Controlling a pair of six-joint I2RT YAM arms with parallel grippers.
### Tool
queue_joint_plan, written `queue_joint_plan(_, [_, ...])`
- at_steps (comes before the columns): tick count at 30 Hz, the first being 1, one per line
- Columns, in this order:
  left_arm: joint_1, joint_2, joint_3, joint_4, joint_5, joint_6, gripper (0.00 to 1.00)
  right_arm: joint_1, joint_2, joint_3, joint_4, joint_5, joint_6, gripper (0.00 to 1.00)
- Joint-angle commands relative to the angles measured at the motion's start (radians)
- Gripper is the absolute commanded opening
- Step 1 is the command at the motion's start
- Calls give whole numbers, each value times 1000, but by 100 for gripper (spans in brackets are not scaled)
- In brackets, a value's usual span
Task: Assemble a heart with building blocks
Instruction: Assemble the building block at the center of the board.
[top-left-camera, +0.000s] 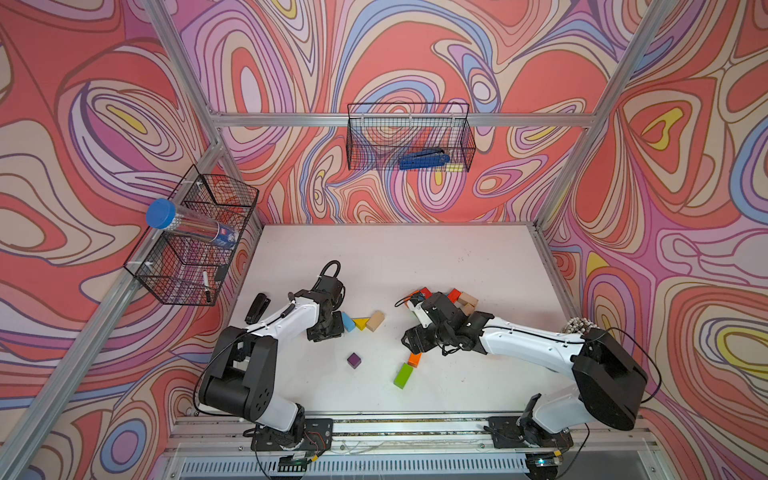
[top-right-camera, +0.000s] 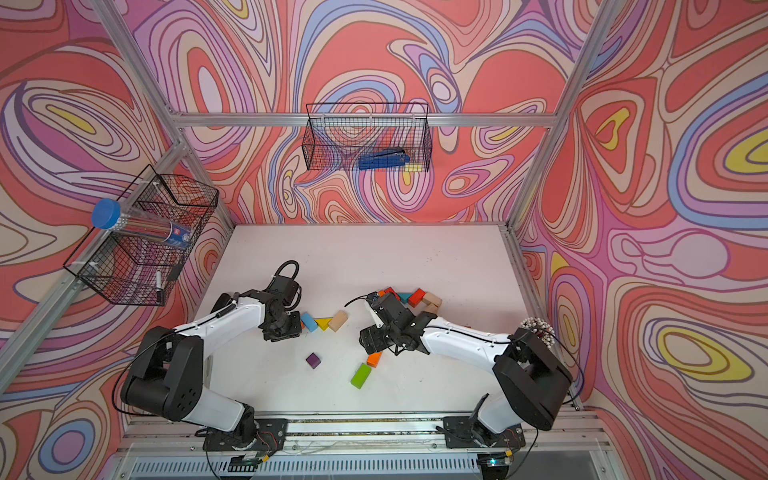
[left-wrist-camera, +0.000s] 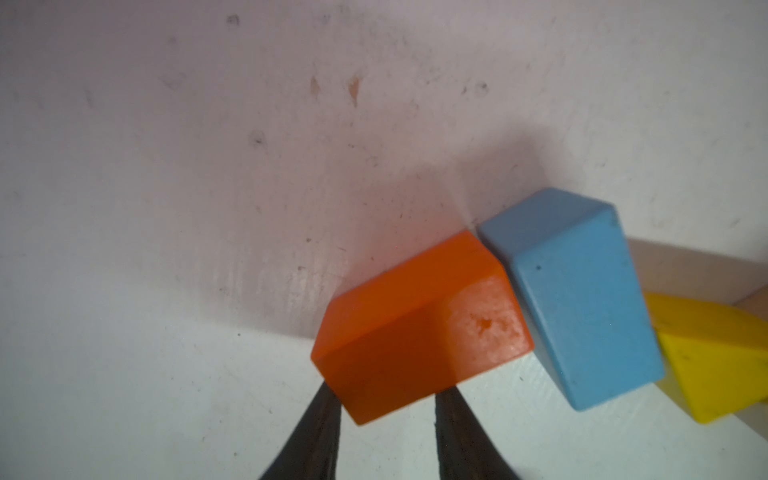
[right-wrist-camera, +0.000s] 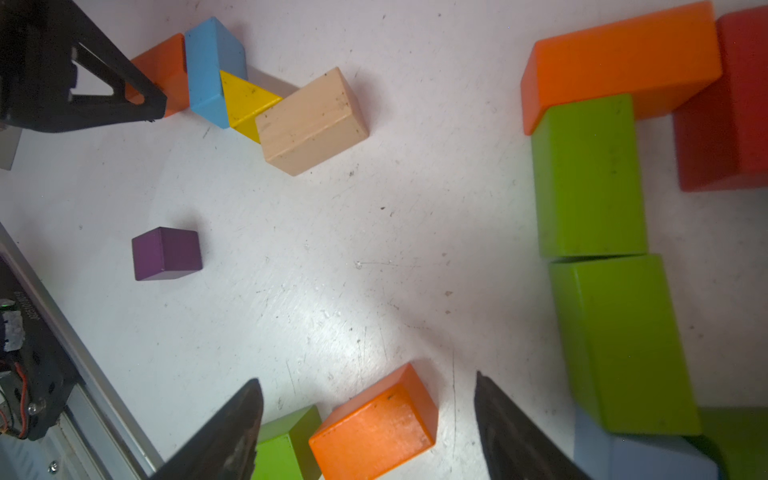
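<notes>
My left gripper (left-wrist-camera: 386, 390) is shut on an orange block (left-wrist-camera: 415, 316) that rests on the table against a light blue block (left-wrist-camera: 582, 299). Beyond that come a yellow triangle (top-left-camera: 361, 323) and a plain wood block (top-left-camera: 375, 321). My right gripper (right-wrist-camera: 365, 378) hangs open above another orange block (right-wrist-camera: 374, 424), with a green block (right-wrist-camera: 282, 444) beside it. A purple cube (top-left-camera: 353, 360) lies alone between the arms. In the right wrist view, two green blocks (right-wrist-camera: 590, 178), an orange brick (right-wrist-camera: 619, 58) and a red block (right-wrist-camera: 731, 104) form a bent line.
A black stapler (top-left-camera: 257, 307) lies at the table's left edge. Wire baskets hang on the left wall (top-left-camera: 195, 249) and the back wall (top-left-camera: 409, 137); the back one holds a blue stapler (top-left-camera: 422, 159). A beaded bundle (top-left-camera: 577, 326) sits at the right edge.
</notes>
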Motion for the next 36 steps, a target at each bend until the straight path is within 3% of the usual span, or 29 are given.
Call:
queue_joint_plan(1, [7,10,17,5,6,10,40,-4,11,-1,19,5,5,81])
queue_joint_plan(29, [6,15,21,-7,-7,0,40,-4,13,-3,19,0,10,81])
queue_joint_plan(36, [6,-41,43,-120,-80,-45,54,-5,3,36,-69,85,150,85])
